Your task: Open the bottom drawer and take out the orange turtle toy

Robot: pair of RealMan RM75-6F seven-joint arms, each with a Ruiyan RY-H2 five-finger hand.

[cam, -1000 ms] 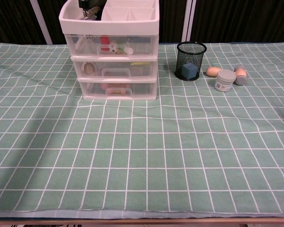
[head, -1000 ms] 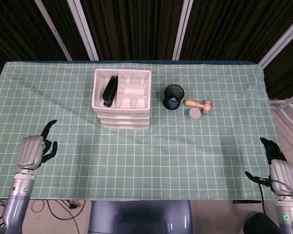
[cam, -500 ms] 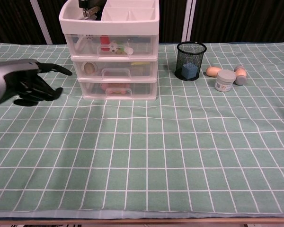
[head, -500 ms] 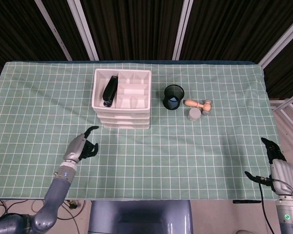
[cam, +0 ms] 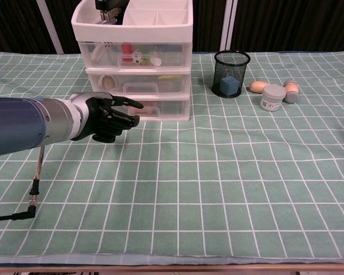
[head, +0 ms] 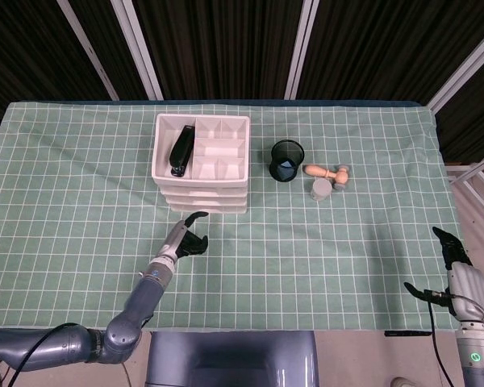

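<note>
Toward the far-left part of the surface (head: 81, 185), covered w/ a green white-grid cloth, stands a white plastic three-drawer organiser (cam: 133, 69) w/ clear drawer fronts and an open compartment tray on top. A black stapler (head: 181, 151) lies in the tray's left compartment. Bottom drawer (cam: 160, 108) is closed; thru its clear front an orange-pink shape shows, the orange turtle toy (cam: 150, 109), partly hidden by the left hand, so details can't be told. Middle and top drawers hold small mixed items, too small to name.

Left hand (cam: 108, 116), black-fingered on a grey wrist and blue forearm, hovers just in front of the bottom drawer at the handle's height. Its fingers (cam: 129, 103) are loosely curled and apart, holding nothing; one finger reaches toward the drawer front. Can't tell if it touches the handle. In the head view the same hand (head: 187, 235) sits near the organiser's front-left corner, above the cloth.

Right hand (head: 454, 256) is by the near-right corner of the surface, off its edge, thumb out to the side, empty; fingers look apart.

Right of the organiser, near the far edge: a black wire-mesh pen cup (cam: 231, 74) w/ a blue cube (cam: 230, 86) inside. Further right, close together, a small grey round jar (cam: 272, 97) and a little wooden mallet-like toy (head: 328, 172).
</note>
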